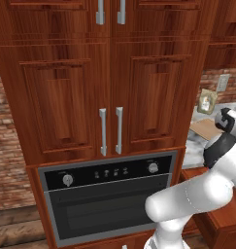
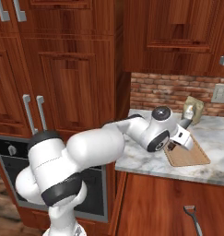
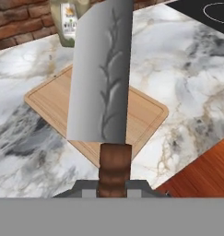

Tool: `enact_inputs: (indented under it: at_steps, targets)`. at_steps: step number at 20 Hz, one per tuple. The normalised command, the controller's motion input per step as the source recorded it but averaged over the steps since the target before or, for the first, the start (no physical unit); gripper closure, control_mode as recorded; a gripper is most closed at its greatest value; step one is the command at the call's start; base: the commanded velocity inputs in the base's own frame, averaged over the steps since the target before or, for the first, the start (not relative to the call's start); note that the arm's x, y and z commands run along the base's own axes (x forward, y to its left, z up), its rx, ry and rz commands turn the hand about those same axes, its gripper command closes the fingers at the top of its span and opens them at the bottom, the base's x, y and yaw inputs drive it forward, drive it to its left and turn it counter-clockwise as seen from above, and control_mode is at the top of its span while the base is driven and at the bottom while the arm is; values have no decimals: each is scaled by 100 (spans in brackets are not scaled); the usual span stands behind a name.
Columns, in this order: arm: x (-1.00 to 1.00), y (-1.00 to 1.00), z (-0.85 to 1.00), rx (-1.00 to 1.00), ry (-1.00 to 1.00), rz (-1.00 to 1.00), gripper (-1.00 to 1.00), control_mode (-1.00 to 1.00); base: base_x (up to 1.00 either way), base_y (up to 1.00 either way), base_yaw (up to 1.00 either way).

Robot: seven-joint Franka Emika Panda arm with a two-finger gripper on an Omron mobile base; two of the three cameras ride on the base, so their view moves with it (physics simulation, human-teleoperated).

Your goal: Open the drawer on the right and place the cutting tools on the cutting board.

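Observation:
My gripper (image 3: 114, 184) is shut on the brown handle of a cleaver (image 3: 102, 78), one of the cutting tools, whose broad grey blade points away from the hand. The cleaver hangs above the light tan cutting board (image 3: 49, 99), which lies flat on the marble counter. From the right base view the gripper (image 2: 180, 138) hovers just over the board's (image 2: 192, 157) near left part. The board (image 1: 207, 129) also shows on the left base view's right side. Reddish-brown wood (image 1: 221, 219) juts out below the counter edge; I cannot tell whether it is the drawer.
A small packet (image 2: 192, 108) stands against the brick wall behind the board, with a wall socket (image 2: 219, 93) to its right. Tall cabinet doors and a built-in oven (image 1: 109, 199) stand to the left. A dark cooktop (image 3: 205, 11) lies beyond the board.

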Motion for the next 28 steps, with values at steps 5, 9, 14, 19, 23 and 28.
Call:
enact_inputs:
  at_steps: [5,9,14,19,23,28]
  targets:
    - [17,0,-10,0,0,0,100,-100,0,0,0]
    - [15,0,-14,0,0,0,100,-100,0,0,0]
    - [18,0,-15,0,0,1,100,-100,0,0,0]
    - [23,0,-24,0,0,3,100,-100,0,0,0]
    - [22,-1,-26,0,0,4,-100,-100,0,0,0]
    - [7,0,-7,0,-1,0,-100,-100,0,0,0]
